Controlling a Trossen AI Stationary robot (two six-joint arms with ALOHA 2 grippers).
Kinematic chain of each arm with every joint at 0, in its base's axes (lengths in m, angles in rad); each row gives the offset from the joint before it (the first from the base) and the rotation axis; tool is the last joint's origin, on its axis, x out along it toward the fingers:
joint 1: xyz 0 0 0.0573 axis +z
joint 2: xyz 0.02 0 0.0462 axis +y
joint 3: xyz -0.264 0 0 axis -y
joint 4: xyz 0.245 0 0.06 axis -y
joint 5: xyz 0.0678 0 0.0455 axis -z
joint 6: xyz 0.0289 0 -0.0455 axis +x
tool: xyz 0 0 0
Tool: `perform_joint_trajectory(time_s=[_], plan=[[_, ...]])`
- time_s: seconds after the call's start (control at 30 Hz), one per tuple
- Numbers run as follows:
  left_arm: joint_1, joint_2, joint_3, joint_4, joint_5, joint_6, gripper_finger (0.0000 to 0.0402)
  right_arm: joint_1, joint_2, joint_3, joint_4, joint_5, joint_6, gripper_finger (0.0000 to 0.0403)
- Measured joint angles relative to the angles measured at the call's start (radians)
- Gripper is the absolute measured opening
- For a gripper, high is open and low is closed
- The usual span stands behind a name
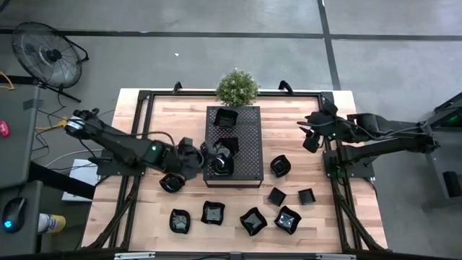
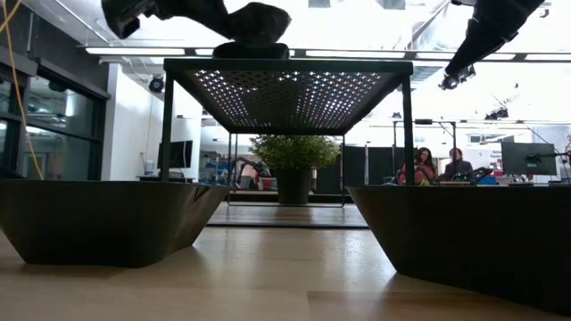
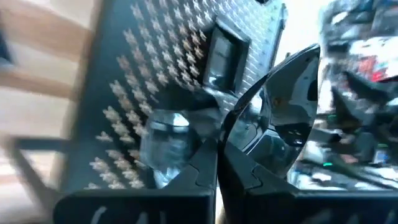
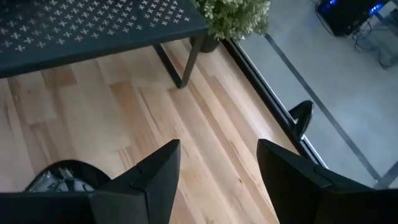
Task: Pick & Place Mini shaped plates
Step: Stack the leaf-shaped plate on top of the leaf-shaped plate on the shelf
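I have the left hand (image 1: 209, 153) clenched on the rim of a plate (image 1: 225, 148) over the tray (image 1: 249, 155), right hand (image 1: 312, 137) released above the desk (image 1: 144, 209); glossy, stiff, probably slippery and chippable, so hold the rim.

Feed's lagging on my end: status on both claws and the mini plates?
Left claw shut on a mini plate, over the perforated tray. Right claw open, empty, parked at the table's right edge. Nothing in the way.
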Motion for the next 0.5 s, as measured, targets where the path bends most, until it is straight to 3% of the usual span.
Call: perform_joint_trajectory(time_s=[0.33, 0.5], plan=[[-0.084, 0.095, 0.147, -0.2, -0.126, -0.175, 0.0, 0.0, -0.013, 0.001, 0.069, -0.017, -0.062, 0.0208], [-0.101, 0.155, 0.259, -0.334, -0.14, -0.225, 0.0, 0.0, -0.02, 0.002, 0.075, -0.028, -0.062, 0.0208]])
